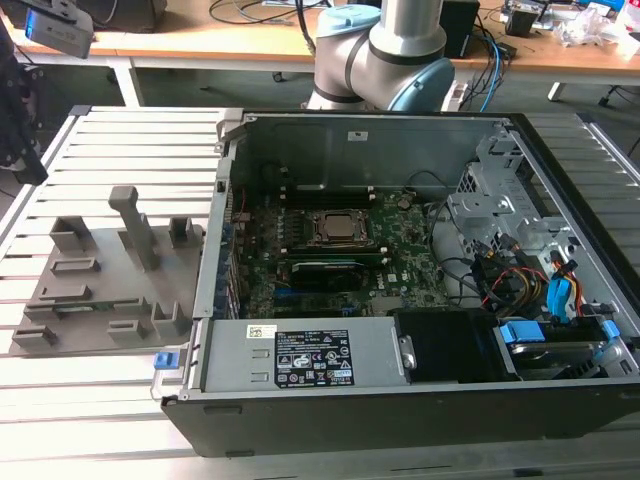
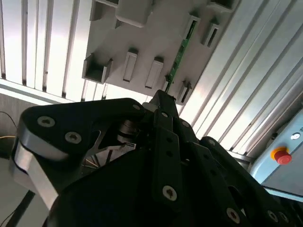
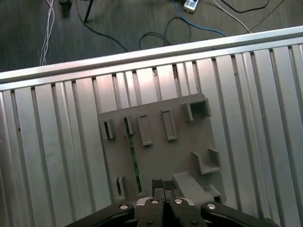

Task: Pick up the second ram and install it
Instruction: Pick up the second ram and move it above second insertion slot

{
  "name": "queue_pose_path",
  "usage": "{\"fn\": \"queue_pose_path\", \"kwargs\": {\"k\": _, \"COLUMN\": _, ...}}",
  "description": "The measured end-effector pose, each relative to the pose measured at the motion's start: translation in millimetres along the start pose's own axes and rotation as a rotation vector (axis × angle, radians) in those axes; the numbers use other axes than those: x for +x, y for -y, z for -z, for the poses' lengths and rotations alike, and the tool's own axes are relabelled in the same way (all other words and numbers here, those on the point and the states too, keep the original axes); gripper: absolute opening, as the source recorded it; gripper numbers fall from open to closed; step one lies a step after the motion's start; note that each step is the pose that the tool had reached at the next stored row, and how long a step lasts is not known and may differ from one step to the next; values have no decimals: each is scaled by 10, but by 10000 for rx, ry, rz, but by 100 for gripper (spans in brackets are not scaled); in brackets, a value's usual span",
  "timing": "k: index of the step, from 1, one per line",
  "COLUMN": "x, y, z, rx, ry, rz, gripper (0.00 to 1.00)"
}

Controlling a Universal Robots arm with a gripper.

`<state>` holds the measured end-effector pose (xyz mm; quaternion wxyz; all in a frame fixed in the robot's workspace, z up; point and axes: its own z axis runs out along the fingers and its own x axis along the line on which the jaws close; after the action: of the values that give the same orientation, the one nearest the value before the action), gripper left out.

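— How is the arm [image 1: 375, 45] standing?

— In the exterior view its grey-and-blue base joints sit at the top middle of the frame, behind the open computer case [image 1: 400, 420], and the arm goes up out of the picture from there. Both wrist views look down on the slatted table [image 3: 265, 94], so the gripper [image 3: 163, 185] points down over the grey plate [image 3: 156, 161].

— And its fingers?

— Closed up. In the first wrist view the two dark fingertips [image 3: 157, 184] sit side by side, all but touching, with nothing between them.

— Where is the memory stick [image 3: 132, 156]?

— Standing on its long edge on the plate, a thin green line running between two small slotted holders. The fingertips are just beside its nearer end, a little off to one side and not touching it. How high above it they are, I cannot tell.

— What does each view add?

— The second wrist view looks along the gripper's black body and catches the stick's [image 2: 180, 54] green face, with a fingertip lined up close to the stick's end. It also shows a red button [image 2: 282, 156] on a pale box past the table. The first wrist view shows dark floor [image 3: 109, 23] with loose cables [image 3: 48, 26] beyond the table's edge. The exterior view puts the plate [image 1: 110, 270] at the exterior view's left, in the lower half of the frame. There it lies well apart from the green circuit board [image 1: 410, 265] inside the case at frame centre.
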<state>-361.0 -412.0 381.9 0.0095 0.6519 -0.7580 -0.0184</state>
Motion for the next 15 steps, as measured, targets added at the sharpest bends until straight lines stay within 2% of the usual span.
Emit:
{"fn": "queue_pose_path", "kwargs": {"k": 2, "x": 0, "y": 0, "z": 0, "rx": -1, "ry": -28, "rz": 355, "gripper": 11}}
{"fn": "queue_pose_path", "kwargs": {"k": 5, "x": 0, "y": 0, "z": 0, "rx": 3, "ry": -143, "rz": 1096, "gripper": 11}}
{"fn": "queue_pose_path", "kwargs": {"k": 7, "x": 0, "y": 0, "z": 0, "rx": 4, "ry": -178, "rz": 1371, "gripper": 11}}
{"fn": "queue_pose_path", "kwargs": {"k": 10, "x": 0, "y": 0, "z": 0, "rx": 3, "ry": -180, "rz": 1405, "gripper": 11}}
{"fn": "queue_pose_path", "kwargs": {"k": 11, "x": 0, "y": 0, "z": 0, "rx": 3, "ry": -181, "rz": 1405, "gripper": 24}}
{"fn": "queue_pose_path", "kwargs": {"k": 12, "x": 0, "y": 0, "z": 0, "rx": 3, "ry": -181, "rz": 1407, "gripper": 30}}
{"fn": "queue_pose_path", "kwargs": {"k": 15, "x": 0, "y": 1, "z": -2, "rx": 4, "ry": -181, "rz": 1410, "gripper": 30}}
